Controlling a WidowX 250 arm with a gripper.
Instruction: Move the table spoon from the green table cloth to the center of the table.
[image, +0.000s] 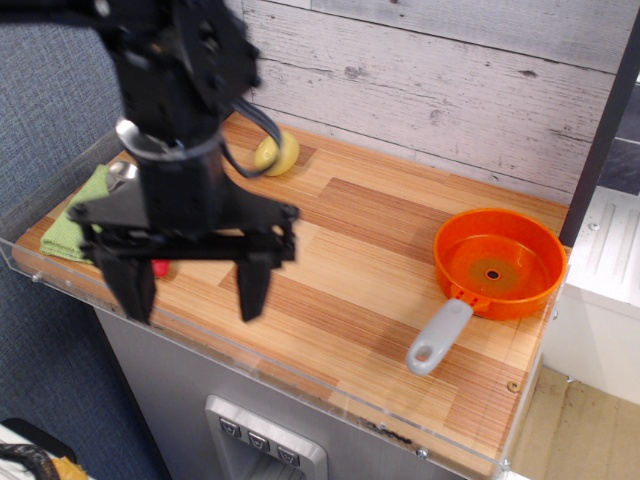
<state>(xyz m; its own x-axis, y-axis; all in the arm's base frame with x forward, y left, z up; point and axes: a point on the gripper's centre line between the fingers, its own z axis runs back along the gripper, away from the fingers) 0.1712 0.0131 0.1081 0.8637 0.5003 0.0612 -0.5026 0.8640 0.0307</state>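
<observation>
1. Cloth lying at the table's left end, spoon on it, mostly hidden.
2. Gripper hanging in front of both.
3. Pan sitting far right.
4. Round fruit sitting by the back wall.
</observation>
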